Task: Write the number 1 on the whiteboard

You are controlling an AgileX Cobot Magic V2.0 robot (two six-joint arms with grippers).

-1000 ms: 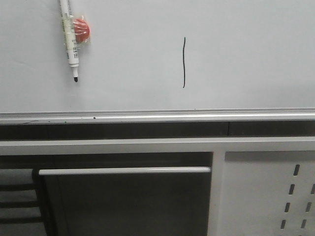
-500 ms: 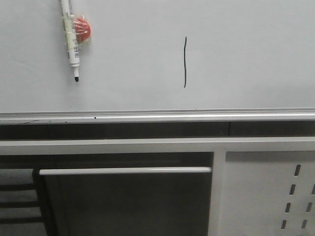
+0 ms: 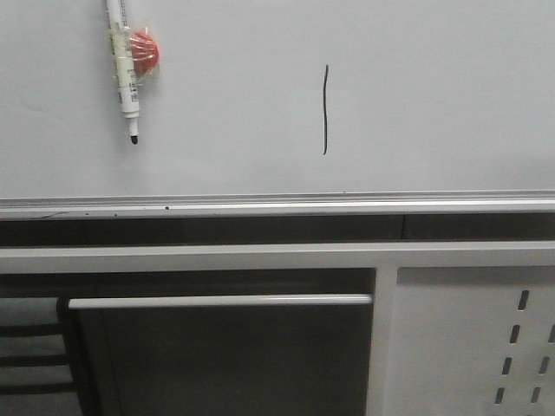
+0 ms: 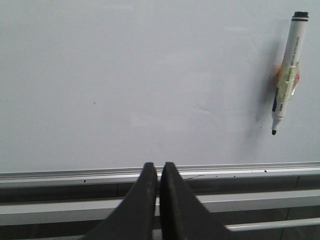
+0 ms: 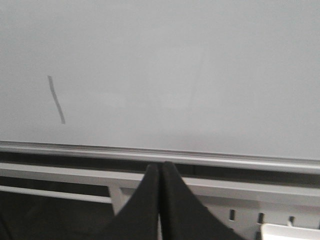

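Observation:
The whiteboard [image 3: 434, 95] fills the upper half of the front view, with a silver rail along its lower edge. A thin black vertical stroke, the number 1 [image 3: 325, 110], stands near the board's middle; it shows blurred in the right wrist view as the number 1 [image 5: 56, 99]. A white marker [image 3: 124, 74] with its black tip down hangs on the board at the upper left, fixed to a red magnet [image 3: 144, 49]. My left gripper [image 4: 159, 167] is shut and empty. My right gripper [image 5: 159, 167] is shut and empty too. Neither gripper shows in the front view.
Below the board's rail [image 3: 277, 205] runs a white frame bar [image 3: 217, 257] and a white rod [image 3: 217, 302] over a dark opening. A white perforated panel [image 3: 468, 347] stands at the lower right.
The front view's picture has shifted very slightly sideways; the stroke and marker sit a few pixels to the right. Nothing else has visibly changed.

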